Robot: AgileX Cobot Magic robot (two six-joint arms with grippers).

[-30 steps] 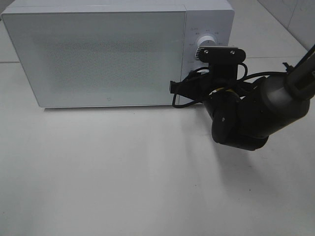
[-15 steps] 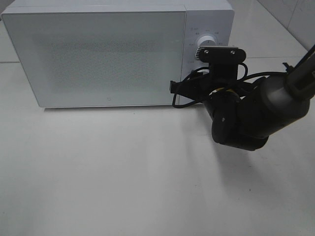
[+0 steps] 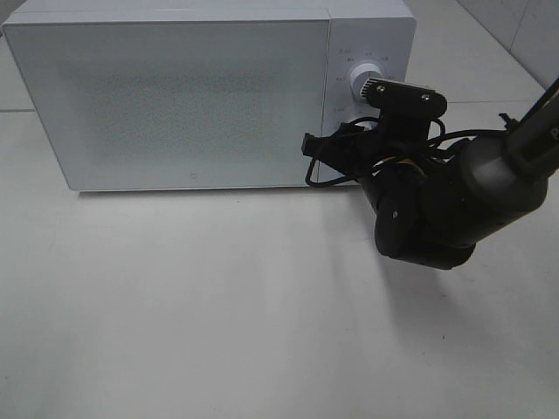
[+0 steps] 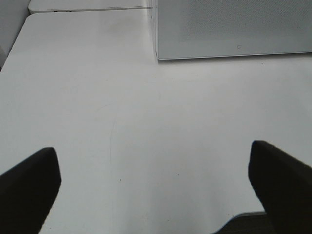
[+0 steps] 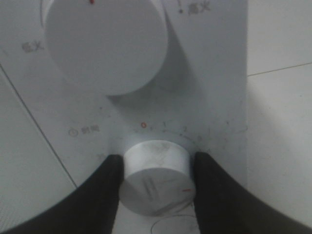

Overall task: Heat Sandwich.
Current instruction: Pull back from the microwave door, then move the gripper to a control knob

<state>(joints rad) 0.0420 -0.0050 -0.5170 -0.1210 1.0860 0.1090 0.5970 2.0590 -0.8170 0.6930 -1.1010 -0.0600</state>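
Looking down from the high camera, a white microwave [image 3: 175, 96] stands at the back of a pale worktop [image 3: 218, 305]. Its long side runs left to right across the view. The door is shut, and its dotted, frosted front shows nothing of the inside. The sandwich cannot be seen in any view, so where it is, which way it points and how its long axis lies cannot be told.

The control panel [image 3: 384, 44] is at the microwave's right end, with an upper knob [image 3: 359, 80] in plain sight. The dark right arm reaches in from the right edge of the high view, and its wrist sits just in front of the panel, hiding the area below that knob.

The right wrist camera looks straight at the panel from close up. The right gripper [image 5: 157, 170] is closed on the lower knob [image 5: 156, 178], with one black finger pressed against each side of the round white cap. A small red mark sits on the rim of the knob. A printed scale curves above it, starting with a red zero and going on to small numbers. The larger upper knob fills the space beyond.

The left wrist camera shows the left gripper [image 4: 152, 148] spread wide with nothing in it. Its two dark fingers [image 4: 29, 190] are far apart over bare worktop, and the near corner of the microwave lies well ahead of them.
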